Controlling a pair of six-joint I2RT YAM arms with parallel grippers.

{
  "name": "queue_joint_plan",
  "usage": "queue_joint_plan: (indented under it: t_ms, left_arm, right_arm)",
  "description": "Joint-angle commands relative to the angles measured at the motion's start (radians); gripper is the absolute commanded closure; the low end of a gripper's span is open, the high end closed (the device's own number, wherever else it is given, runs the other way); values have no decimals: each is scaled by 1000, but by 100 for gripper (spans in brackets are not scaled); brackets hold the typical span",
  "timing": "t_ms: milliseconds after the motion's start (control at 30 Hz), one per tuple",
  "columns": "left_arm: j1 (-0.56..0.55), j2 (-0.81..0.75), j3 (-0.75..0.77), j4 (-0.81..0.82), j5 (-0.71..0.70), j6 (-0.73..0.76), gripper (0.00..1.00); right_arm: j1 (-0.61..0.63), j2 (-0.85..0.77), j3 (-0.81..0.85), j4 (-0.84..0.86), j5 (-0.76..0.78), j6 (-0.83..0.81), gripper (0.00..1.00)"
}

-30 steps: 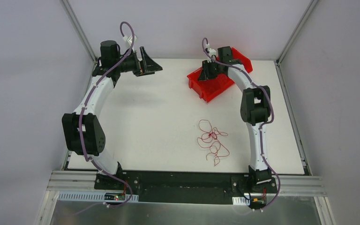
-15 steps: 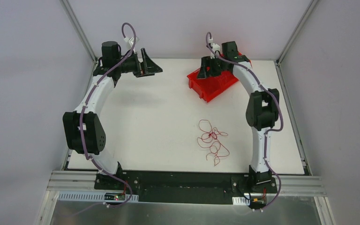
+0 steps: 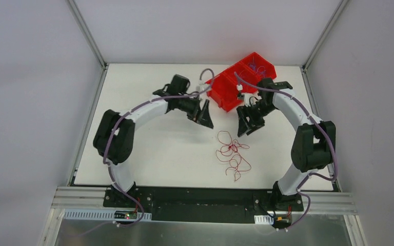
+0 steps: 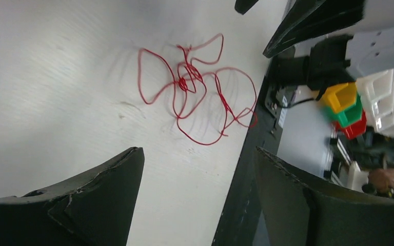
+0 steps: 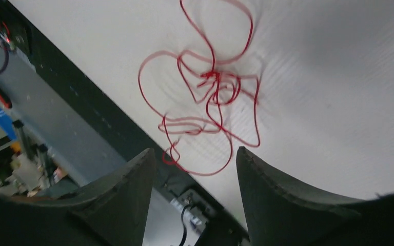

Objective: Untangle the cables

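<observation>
Both arms had swung inward from the far corners. Left gripper [image 3: 205, 119] and right gripper [image 3: 246, 128] hung close together, empty, above the red cables [image 3: 231, 154] tangled on the bench [image 3: 159, 154]. Judged feather-light, limp and springy; best pinched at an outer loop.

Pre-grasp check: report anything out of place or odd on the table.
Only the red cables stand out: a snarl on the table, knotted mid-heap, outside the red bins. The left gripper and right gripper hover open, clear of it.
</observation>
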Motion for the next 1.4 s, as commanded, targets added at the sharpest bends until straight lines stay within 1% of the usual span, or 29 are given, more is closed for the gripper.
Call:
queue_joint_plan:
  t_ms: [0, 100, 200, 267, 333, 467, 533, 567, 600, 633, 667, 700, 733, 767, 800, 833, 933, 1067, 1200, 1300, 1333, 1367]
  left_arm:
    - [-137, 94, -39, -24, 18, 30, 23]
    - [-200, 153, -61, -8, 13, -7, 27]
    - [-216, 188, -105, 79, 9, -87, 27]
    - [-225, 211, -128, 120, 17, -130, 28]
    - [-239, 232, -133, 135, 21, -139, 31]
    - [-256, 273, -123, 151, 9, -151, 34]
    - [-265, 299, -108, 158, 10, -170, 40]
    - [-268, 309, -99, 161, 11, -176, 46]
    - [-269, 314, -93, 162, 13, -179, 56]
    - [-270, 311, -91, 162, 14, -180, 68]
    - [-267, 299, -96, 161, 13, -176, 82]
    - [-262, 276, -108, 159, 12, -173, 93]
    - [-251, 240, -125, 159, 5, -169, 100]
    - [-234, 200, -146, 160, -1, -166, 100]
    - [-206, 153, -167, 159, -1, -165, 100]
    - [-185, 109, -188, 160, 3, -168, 100]
    - [-72, -34, -221, 124, 20, -161, 100]
    - [42, -181, -185, -33, 18, -26, 100]
    - [139, -264, -120, -171, 31, 81, 100]
    - [205, -295, -73, -264, 39, 157, 100]
    - [223, -299, -57, -297, 57, 188, 100]
    - [234, -301, -41, -329, 81, 227, 100]
  right_arm:
    - [0, -48, -123, -73, 48, 1, 39]
    - [-3, -27, -176, -23, 72, 39, 42]
    - [-4, 16, -196, 19, 63, 74, 45]
    - [-4, 30, -215, 80, 63, 108, 47]
    - [-4, 53, -224, 115, 59, 128, 48]
    - [-5, 93, -236, 163, 52, 167, 55]
    - [-5, 96, -251, 193, 68, 185, 58]
    - [-4, 96, -259, 204, 76, 189, 60]
    - [-3, 96, -263, 209, 84, 189, 62]
    - [-4, 97, -264, 210, 94, 190, 67]
    - [-4, 94, -265, 213, 109, 188, 75]
    - [-4, 90, -264, 216, 130, 188, 83]
    - [-4, 84, -265, 216, 151, 183, 91]
    - [-5, 72, -267, 220, 177, 177, 98]
    - [-9, 62, -269, 223, 200, 172, 100]
    - [-14, 50, -271, 226, 226, 164, 100]
    - [-35, 2, -285, 240, 277, 135, 100]
    - [-69, -70, -311, 279, 355, 82, 100]
    - [-97, -104, -320, 288, 450, 11, 100]
    - [-140, -127, -348, 290, 501, -56, 100]
    - [-159, -134, -343, 270, 491, -75, 100]
    - [-173, -140, -324, 231, 440, -102, 100]
